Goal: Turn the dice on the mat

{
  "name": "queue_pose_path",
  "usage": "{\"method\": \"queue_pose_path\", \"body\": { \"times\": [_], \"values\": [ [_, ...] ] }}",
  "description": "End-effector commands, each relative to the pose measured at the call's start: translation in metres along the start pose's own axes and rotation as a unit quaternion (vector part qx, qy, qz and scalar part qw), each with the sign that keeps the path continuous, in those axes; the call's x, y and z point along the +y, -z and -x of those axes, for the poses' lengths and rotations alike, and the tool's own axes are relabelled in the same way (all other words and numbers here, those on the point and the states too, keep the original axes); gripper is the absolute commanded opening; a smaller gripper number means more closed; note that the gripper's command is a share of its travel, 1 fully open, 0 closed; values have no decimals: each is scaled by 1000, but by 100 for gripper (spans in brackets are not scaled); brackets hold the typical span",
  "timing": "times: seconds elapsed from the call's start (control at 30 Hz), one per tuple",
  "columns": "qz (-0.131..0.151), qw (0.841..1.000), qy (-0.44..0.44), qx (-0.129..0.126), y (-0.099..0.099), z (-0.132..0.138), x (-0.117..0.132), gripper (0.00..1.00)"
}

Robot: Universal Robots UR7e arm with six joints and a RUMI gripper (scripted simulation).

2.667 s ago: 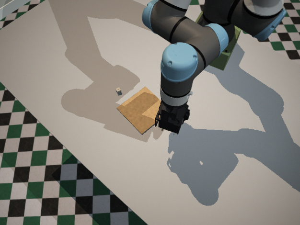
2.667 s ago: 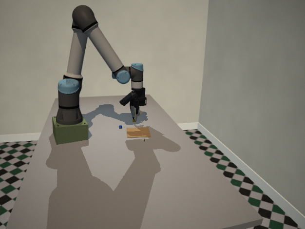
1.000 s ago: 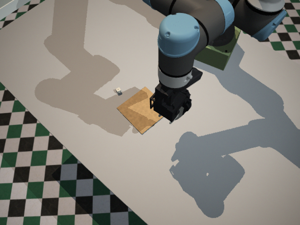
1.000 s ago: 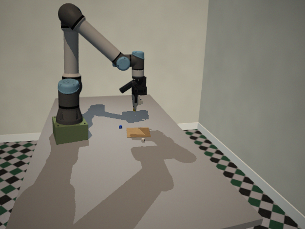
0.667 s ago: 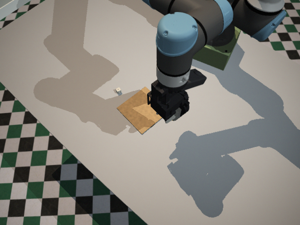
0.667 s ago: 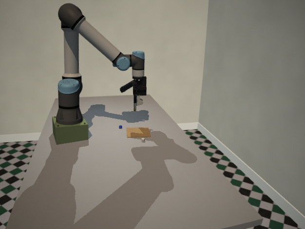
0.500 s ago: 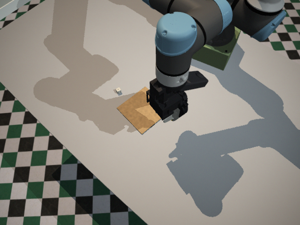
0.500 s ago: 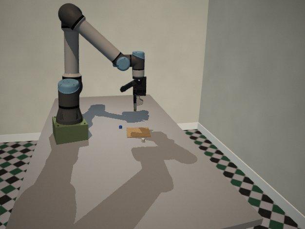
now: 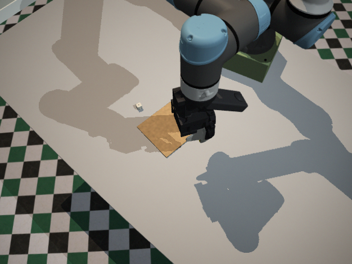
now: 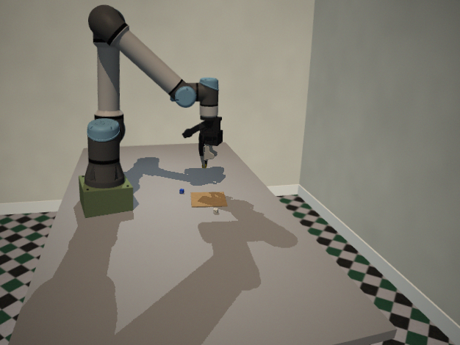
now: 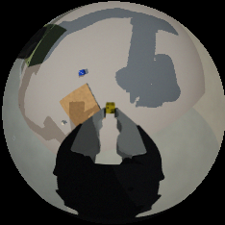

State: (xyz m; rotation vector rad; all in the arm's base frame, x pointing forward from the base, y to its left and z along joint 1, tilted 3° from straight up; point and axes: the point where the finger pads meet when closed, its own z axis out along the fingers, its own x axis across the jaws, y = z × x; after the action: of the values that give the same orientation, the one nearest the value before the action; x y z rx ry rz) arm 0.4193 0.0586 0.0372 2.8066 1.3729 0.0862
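My gripper (image 11: 110, 108) is shut on the small yellow die (image 11: 110, 108) and holds it high above the table, near the brown mat's (image 11: 80, 103) edge. The gripper also shows in the exterior view (image 10: 204, 164), well above the mat (image 10: 209, 199). In the top view the gripper (image 9: 198, 137) hangs over the mat's (image 9: 163, 130) right side and hides the yellow die. The blue die (image 10: 181, 191) sits on the table left of the mat; it also shows in the wrist view (image 11: 83, 72). The white die (image 9: 139, 106) sits on the table just off the mat, one pip on top.
The arm's green base block (image 10: 105, 195) stands at the table's back left. The arm's wide shadows fall across the table. The table edge borders a checkered floor (image 9: 34, 181).
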Motion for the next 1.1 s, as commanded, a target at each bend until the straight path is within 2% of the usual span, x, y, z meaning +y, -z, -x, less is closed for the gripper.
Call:
{"method": "queue_pose_path", "body": {
  "times": [0.0, 0.17, 0.6, 0.73, 0.8, 0.9, 1.03, 1.07],
  "values": [
    [0, 997, -77, -3, -3, 1, 0, 0],
    [0, 994, -113, -3, -3, 1, 1, 0],
    [9, 993, -119, -5, -4, 1, 1, 0],
    [35, 992, -119, -8, -4, 1, 1, 0],
    [35, 992, -119, -8, -4, 1, 1, 0],
    [68, 990, -119, -11, -4, 1, 0, 0],
    [128, 985, -118, -19, -5, 0, -1, 0],
    [129, 984, -118, -19, -5, 0, -1, 0]
  ]
}}
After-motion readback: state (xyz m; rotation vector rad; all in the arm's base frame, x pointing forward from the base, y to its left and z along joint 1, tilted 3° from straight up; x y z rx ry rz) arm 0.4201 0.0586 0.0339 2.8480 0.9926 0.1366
